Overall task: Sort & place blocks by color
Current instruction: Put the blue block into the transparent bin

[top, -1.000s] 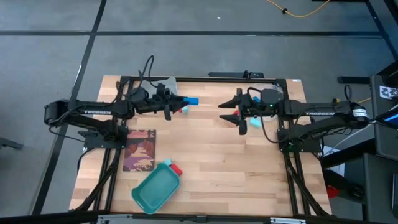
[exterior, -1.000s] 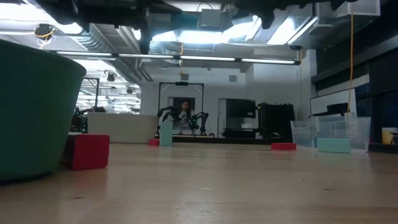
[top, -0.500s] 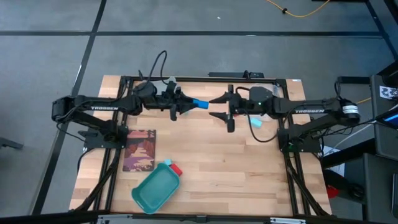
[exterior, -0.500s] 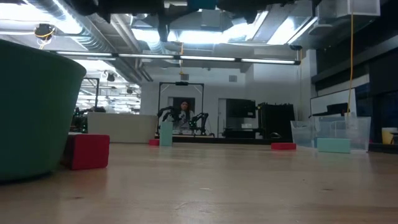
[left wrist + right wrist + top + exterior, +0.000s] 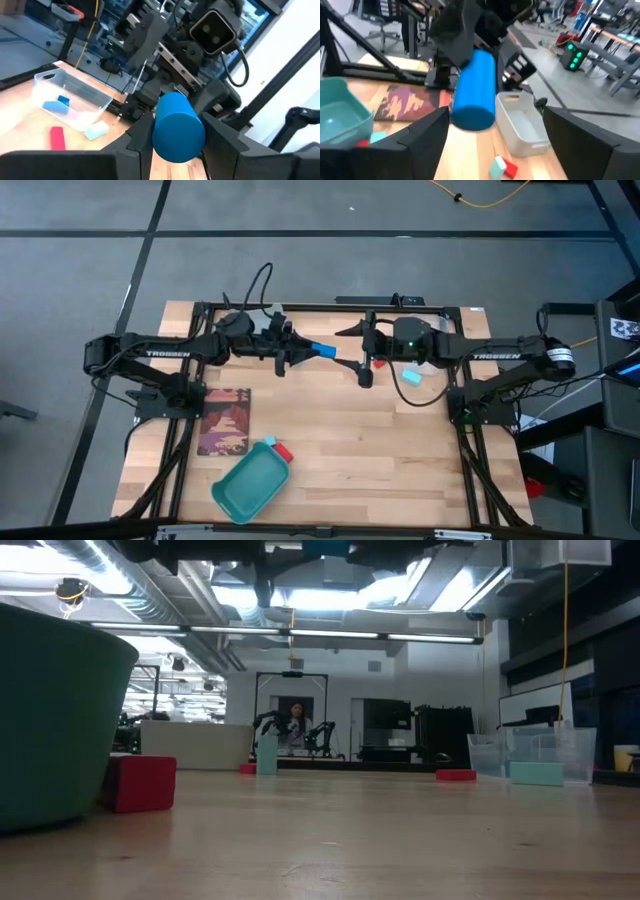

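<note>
Blue cylinder block (image 5: 322, 348) hangs above the far middle of the table (image 5: 350, 440), gripped at one end by the left gripper (image 5: 300, 352), whose fingers (image 5: 140, 137) close on either side of it in the left wrist view, where it shows again (image 5: 177, 127). Its free end points toward the right gripper (image 5: 352, 348), which sits just beside it with its fingers spread wide, the block (image 5: 475, 90) lying between them but not touching in the right wrist view. Both arms meet over the table's far centre, raised off the wood.

Near the right arm, a light cyan block (image 5: 412, 378) lies on the table and a red block (image 5: 378, 363) shows just under the arm. A clear bin (image 5: 70, 97) in the left wrist view holds a blue block (image 5: 56, 104), with a red block (image 5: 56, 137) and a cyan block (image 5: 96, 131) on the wood beside it. An opaque off-white bin (image 5: 522, 122) shows in the right wrist view.

Toward the near edge, a teal tray (image 5: 248, 485) rests on the table with a red block (image 5: 283, 451) and a cyan block (image 5: 268, 441) touching its rim. A dark patterned mat (image 5: 224, 420) lies on the left side
</note>
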Robot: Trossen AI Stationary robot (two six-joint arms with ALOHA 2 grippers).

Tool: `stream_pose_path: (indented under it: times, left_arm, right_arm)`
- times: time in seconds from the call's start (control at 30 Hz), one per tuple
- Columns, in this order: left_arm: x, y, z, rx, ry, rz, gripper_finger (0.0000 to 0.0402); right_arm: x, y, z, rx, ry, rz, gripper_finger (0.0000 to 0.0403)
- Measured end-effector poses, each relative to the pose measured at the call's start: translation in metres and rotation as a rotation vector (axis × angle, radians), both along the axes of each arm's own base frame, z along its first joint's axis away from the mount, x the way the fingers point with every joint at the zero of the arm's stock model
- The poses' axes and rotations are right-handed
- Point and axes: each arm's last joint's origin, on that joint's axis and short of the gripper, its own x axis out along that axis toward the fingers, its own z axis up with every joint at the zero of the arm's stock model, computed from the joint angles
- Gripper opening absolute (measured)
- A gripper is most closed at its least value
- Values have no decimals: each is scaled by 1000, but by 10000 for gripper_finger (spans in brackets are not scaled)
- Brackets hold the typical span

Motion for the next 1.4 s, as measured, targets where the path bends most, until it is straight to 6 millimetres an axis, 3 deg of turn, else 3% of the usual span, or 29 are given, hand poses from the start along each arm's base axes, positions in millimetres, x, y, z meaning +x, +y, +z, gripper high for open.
stream_pose_path:
  times: [0.33,0.77,1.1,1.4]
  left_arm:
    - [3,3,-4,-39,11,58,125]
    - [4,3,-4,-40,8,64,125]
    - [4,3,-4,-40,9,66,125]
    - [4,3,-4,-17,10,52,147]
  right_arm:
    - [12,3,-7,-48,-12,14,322]
    - [13,2,-8,-54,-6,-20,181]
    - [14,2,-9,-27,-7,-25,140]
    - [14,2,-9,-28,-7,-24,138]
